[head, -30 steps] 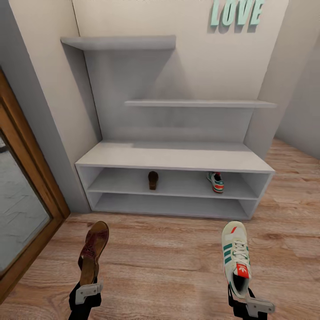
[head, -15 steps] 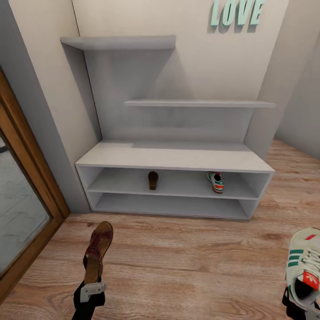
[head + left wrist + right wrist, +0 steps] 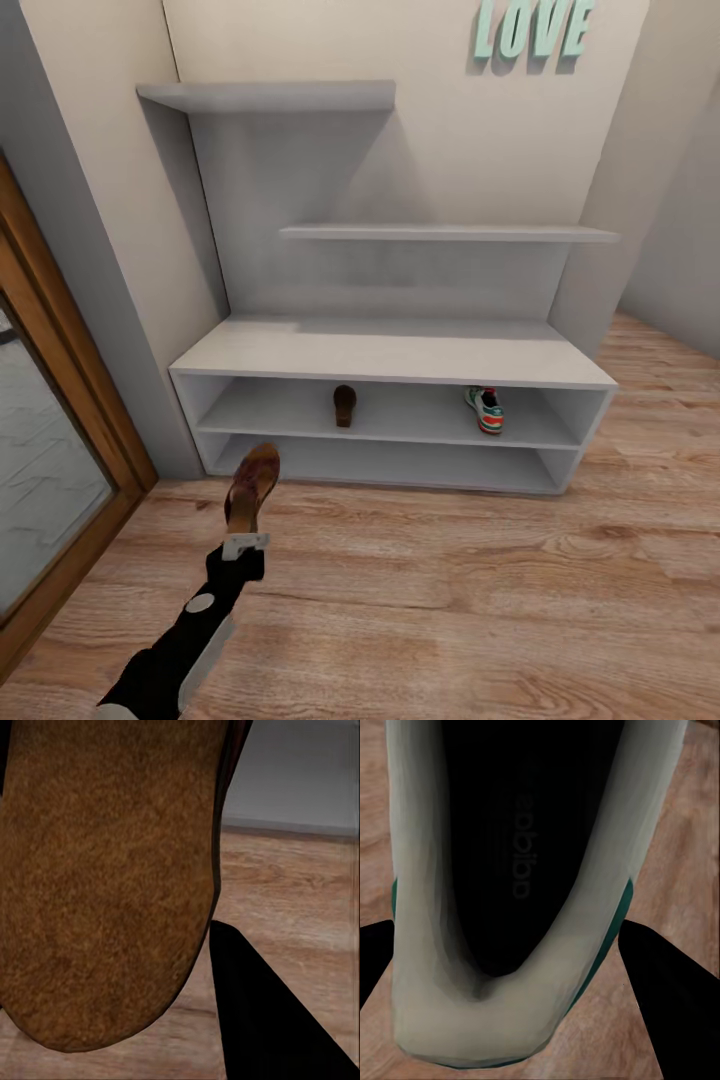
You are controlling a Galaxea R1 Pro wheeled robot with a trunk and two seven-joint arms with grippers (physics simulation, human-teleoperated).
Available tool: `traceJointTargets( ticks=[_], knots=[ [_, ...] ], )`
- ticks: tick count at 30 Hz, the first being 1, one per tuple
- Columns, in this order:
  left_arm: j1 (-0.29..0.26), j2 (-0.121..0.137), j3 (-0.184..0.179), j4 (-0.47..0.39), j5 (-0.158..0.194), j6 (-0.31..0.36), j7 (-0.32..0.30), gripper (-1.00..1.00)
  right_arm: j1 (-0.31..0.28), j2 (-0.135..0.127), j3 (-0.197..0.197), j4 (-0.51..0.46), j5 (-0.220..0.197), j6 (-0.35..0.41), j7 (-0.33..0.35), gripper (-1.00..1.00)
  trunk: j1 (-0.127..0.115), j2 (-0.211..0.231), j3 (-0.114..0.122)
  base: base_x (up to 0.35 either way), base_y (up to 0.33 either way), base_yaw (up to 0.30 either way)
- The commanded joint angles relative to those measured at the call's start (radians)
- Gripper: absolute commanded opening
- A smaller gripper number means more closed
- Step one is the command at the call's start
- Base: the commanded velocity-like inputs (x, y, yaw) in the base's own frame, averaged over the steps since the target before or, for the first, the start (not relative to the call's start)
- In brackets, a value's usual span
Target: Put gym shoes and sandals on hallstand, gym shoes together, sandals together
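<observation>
My left gripper (image 3: 246,543) is shut on the heel end of a brown sandal (image 3: 251,488), held above the corridor floor (image 3: 450,600) just before the hallstand (image 3: 390,352). In the left wrist view the sandal's tan insole (image 3: 105,885) is close up beside one dark finger (image 3: 262,1020). The other sandal (image 3: 344,405) lies on the upper open shelf level, and a gym shoe (image 3: 486,409) sits on the same level further right. The right wrist view looks into the second gym shoe's dark inside (image 3: 517,855), with its cream heel between the black fingers (image 3: 671,1012).
A wood-framed glass door (image 3: 60,440) stands at the left, close to the hallstand's left end. Two floating shelves (image 3: 270,96) hang on the back panel. Walls close in on the right, behind the rack's right end.
My left arm has stretched forward, carrying the sandal from near the lower edge up towards the rack's lower shelves. The right arm with the gym shoe swung right and left the head view.
</observation>
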Motion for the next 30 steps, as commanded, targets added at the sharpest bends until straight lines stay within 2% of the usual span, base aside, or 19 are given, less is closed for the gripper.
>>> traceJointTargets(
  ticks=[1, 3, 4, 6, 12, 14, 16, 30],
  knots=[
    [-0.019, -0.003, -0.008, 0.001, 0.008, 0.021, 0.009, -1.0, 0.0, -0.013, 0.009, -0.001, -0.026, 0.016, 0.002, -1.0, 0.0, 0.0, -0.001, 0.0, 0.0, 0.0],
    [-0.079, -0.02, -0.008, 0.003, 0.009, 0.098, 0.011, -1.0, 0.0, -0.058, 0.009, -0.002, -0.097, 0.08, 0.026, -1.0, 0.0, 0.0, -0.001, 0.0, 0.0, 0.0],
    [-0.092, -0.023, -0.009, 0.004, 0.009, 0.117, 0.011, -1.0, 0.0, -0.069, 0.009, -0.002, -0.112, 0.095, 0.034, -1.0, 0.0, 0.0, -0.001, 0.0, 0.0, 0.0],
    [-0.141, -0.036, -0.009, 0.008, 0.01, 0.176, 0.011, -1.0, 0.0, -0.11, 0.011, 0.0, -0.159, 0.158, 0.074, -1.0, 0.0, 0.0, -0.001, 0.0, 0.0, 0.0],
    [-0.259, -0.078, -0.013, 0.083, 0.007, 0.224, 0.011, -1.0, 0.0, -0.184, 0.009, -0.003, -0.204, 0.324, 0.131, -1.0, 0.0, 0.0, -0.001, 0.0, 0.0, 0.0],
    [-0.27, -0.08, -0.026, 0.073, -0.01, 0.229, 0.008, -1.0, 0.0, -0.191, 0.008, -0.005, -0.206, 0.357, 0.135, -1.0, 0.0, 0.0, -0.001, 0.0, 0.0, 0.0],
    [-0.27, -0.074, -0.028, 0.037, -0.021, 0.234, 0.006, -1.0, 0.0, -0.186, 0.009, -0.005, -0.206, 0.363, 0.136, -1.0, 0.004, -0.007, -0.004, 0.0, 0.0, 0.0],
    [-0.268, -0.071, -0.029, 0.03, -0.023, 0.235, 0.005, -1.0, 0.0, -0.184, 0.011, -0.005, -0.203, 0.363, 0.135, -1.0, 0.057, -0.105, -0.067, 0.0, 0.0, 0.0]
  ],
)
